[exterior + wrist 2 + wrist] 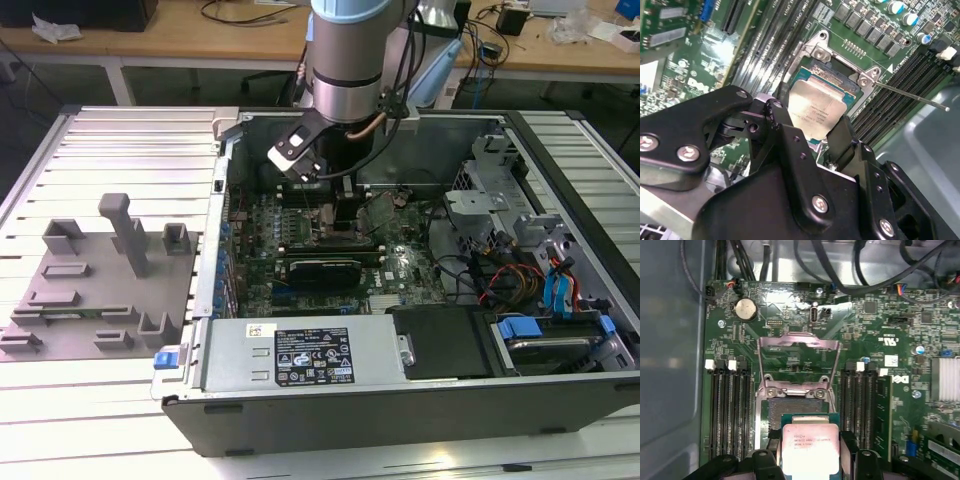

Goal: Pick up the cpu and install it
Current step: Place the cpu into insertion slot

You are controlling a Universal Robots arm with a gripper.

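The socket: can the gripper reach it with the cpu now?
Probably yes: the metal frame stands swung open, the socket lies bare, and the gripper holds the cpu close by it.

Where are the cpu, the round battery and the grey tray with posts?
cpu (810,447): first wrist view, middle of its metal top.
round battery (745,309): first wrist view, its face.
grey tray (105,285): exterior view, bare flat base.
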